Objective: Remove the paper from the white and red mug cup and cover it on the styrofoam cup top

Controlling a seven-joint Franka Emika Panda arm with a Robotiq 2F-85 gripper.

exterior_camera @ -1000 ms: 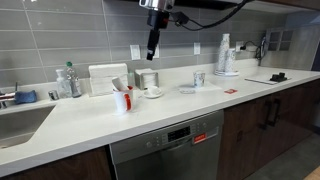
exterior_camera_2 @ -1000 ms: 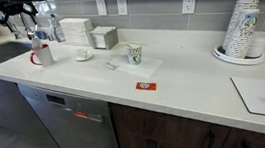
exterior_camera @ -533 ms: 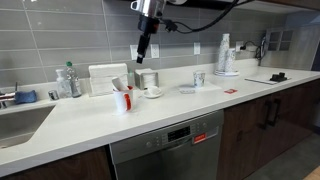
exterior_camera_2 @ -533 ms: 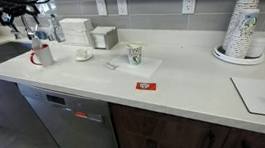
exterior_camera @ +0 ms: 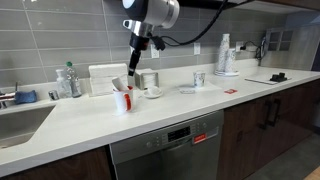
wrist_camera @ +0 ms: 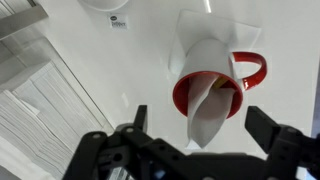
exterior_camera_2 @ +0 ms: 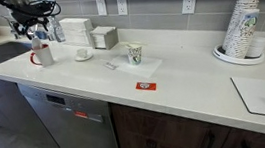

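Over the last second the arm had swung along the wall towards the sink end and dropped lower, so that the tool (exterior_camera: 133, 74) hung just above the white and red mug (exterior_camera: 122, 100) rather than high up and off to one side.

The wrist view showed why it stood there. The mug (wrist_camera: 210, 80) lay almost centred under the camera, and the paper (wrist_camera: 208, 118) stuck up out of its red inside, folded into a tall tongue leaning against the rim. The tool (wrist_camera: 197, 122) was spread wide with nothing in it. Its two fingers stood either side of the paper and well clear of it, a line-up suited to closing on the free upper edge without touching the mug wall or the handle.

The paper was therefore not yet out of the mug, which stood upright on the surface (exterior_camera: 150, 118) near the sink end. The styrofoam cup (exterior_camera_2: 135, 54), where the paper was meant to go as a cover, stood well apart, further along the surface (exterior_camera_2: 175, 94). Its open mouth faced up and was uncovered.

By my judgement the task had barely begun, with the step in hand being the descent onto the paper. A thin, limp sheet could slip or crumple if pinched too near its tip.
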